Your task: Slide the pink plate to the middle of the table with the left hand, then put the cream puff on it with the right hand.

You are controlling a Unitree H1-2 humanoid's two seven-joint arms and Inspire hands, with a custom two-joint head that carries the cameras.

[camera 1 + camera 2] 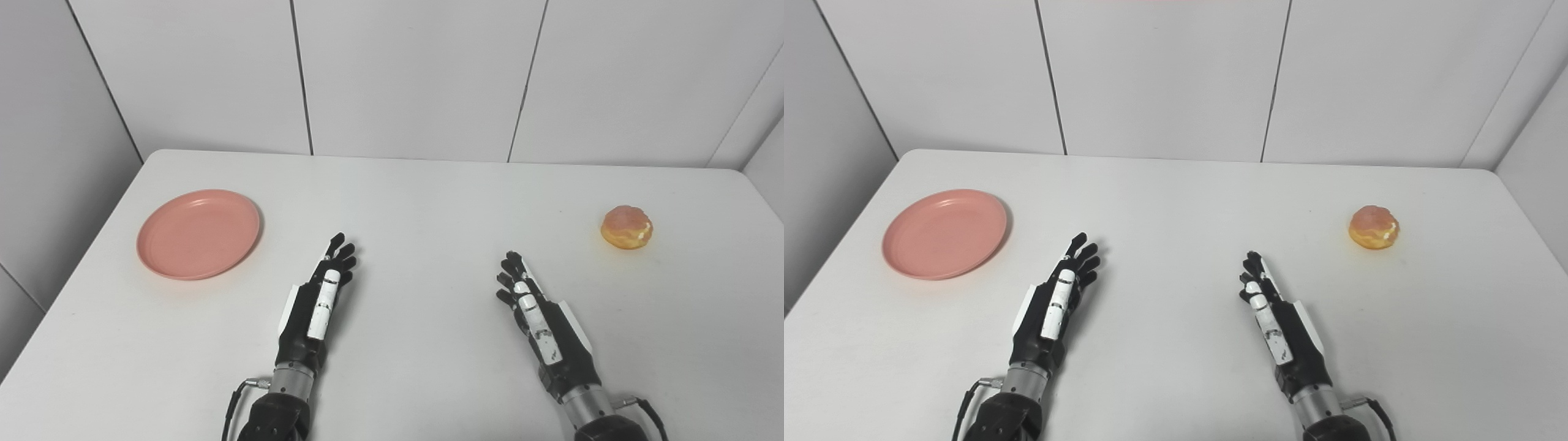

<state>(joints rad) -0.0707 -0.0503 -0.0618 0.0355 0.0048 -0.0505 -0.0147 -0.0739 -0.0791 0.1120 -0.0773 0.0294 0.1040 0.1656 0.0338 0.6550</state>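
Left eye view: the plate [199, 233] lies far left on the bench [416, 202]; the left hand [318, 294] is empty, fingers straight and apart.

Right eye view: the puff [1374, 227] sits far right, the right hand [1274, 312] likewise empty. A push on the rim could tip the plate.
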